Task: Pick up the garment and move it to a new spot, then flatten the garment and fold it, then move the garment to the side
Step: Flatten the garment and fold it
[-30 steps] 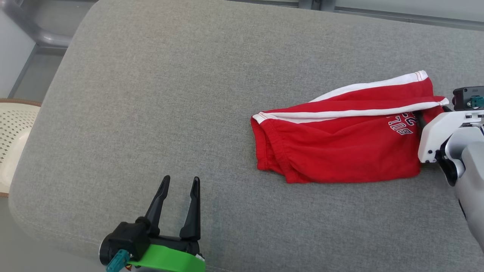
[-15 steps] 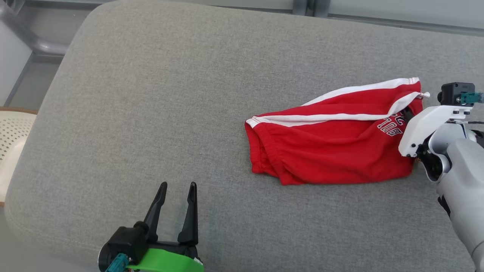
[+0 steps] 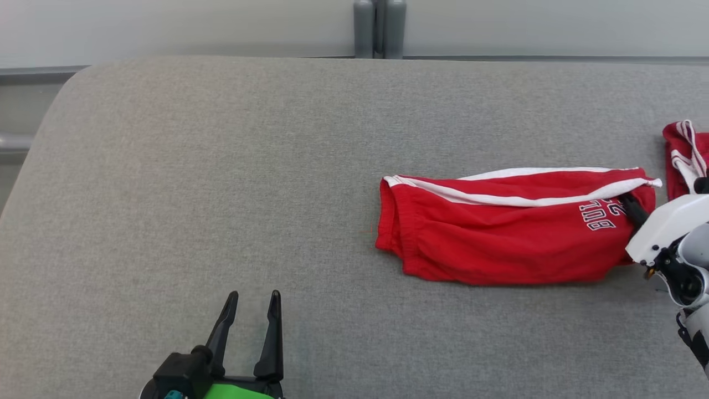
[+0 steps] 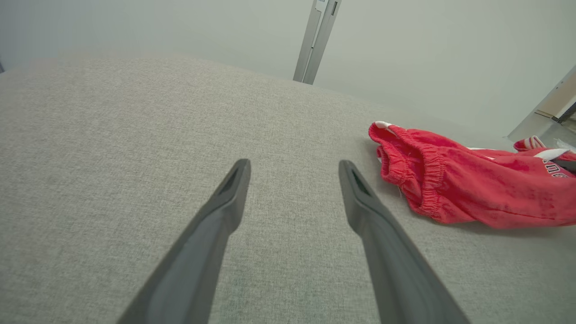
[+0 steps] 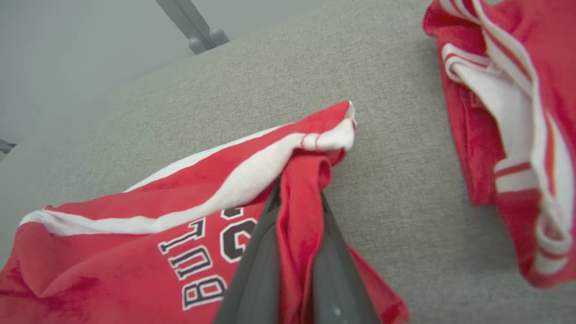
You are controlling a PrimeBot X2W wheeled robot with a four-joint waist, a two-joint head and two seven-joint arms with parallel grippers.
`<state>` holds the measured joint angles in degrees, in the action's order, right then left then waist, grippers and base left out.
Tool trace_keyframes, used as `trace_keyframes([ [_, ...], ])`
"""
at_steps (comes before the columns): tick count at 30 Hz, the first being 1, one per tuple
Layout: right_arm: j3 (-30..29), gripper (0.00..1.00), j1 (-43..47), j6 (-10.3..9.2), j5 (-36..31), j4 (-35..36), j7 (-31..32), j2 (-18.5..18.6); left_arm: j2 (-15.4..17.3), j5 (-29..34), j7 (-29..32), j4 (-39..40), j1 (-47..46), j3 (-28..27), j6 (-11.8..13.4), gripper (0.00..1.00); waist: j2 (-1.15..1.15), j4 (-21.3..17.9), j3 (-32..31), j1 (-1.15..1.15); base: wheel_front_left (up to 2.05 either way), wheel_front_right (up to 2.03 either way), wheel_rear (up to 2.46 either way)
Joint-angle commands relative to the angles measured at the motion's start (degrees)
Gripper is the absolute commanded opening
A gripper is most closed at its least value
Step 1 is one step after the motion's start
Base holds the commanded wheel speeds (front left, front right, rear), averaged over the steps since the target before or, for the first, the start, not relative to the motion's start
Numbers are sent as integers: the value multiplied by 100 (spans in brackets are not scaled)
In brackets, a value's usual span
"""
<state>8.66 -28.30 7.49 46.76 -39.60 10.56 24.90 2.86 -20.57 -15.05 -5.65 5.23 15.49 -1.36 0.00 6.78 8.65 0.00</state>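
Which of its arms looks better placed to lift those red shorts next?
The right: the right gripper is shut on a fold at one end of the red shorts, while the left gripper stands open over the grey cushion, apart from the cloth.

On the pad [image 3: 221, 166] lay the shorts [image 3: 498, 244], a second garment [image 3: 677, 152] just right of them, the left gripper [image 3: 253, 295] well to their left.

Red garment [image 3: 498, 249], white stripe, black lettering, lying loosely flat
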Motion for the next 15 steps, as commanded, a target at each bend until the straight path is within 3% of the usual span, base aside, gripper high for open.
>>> trace_keyframes([
  [1,-83,0,61,-3,3,42,-31,28,12,41,-13,-1,-7,-9,-18,100,0,-146,-48,0,0,0,0],
  [7,-536,0,-19,-3,-326,212,48,4,12,-22,-13,-35,-50,41,-26,100,0,-99,-29,0,0,0,0],
  [15,-455,0,118,-2,-992,1422,992,-902,12,-189,-13,-28,-67,181,39,100,0,42,42,0,0,0,0],
])
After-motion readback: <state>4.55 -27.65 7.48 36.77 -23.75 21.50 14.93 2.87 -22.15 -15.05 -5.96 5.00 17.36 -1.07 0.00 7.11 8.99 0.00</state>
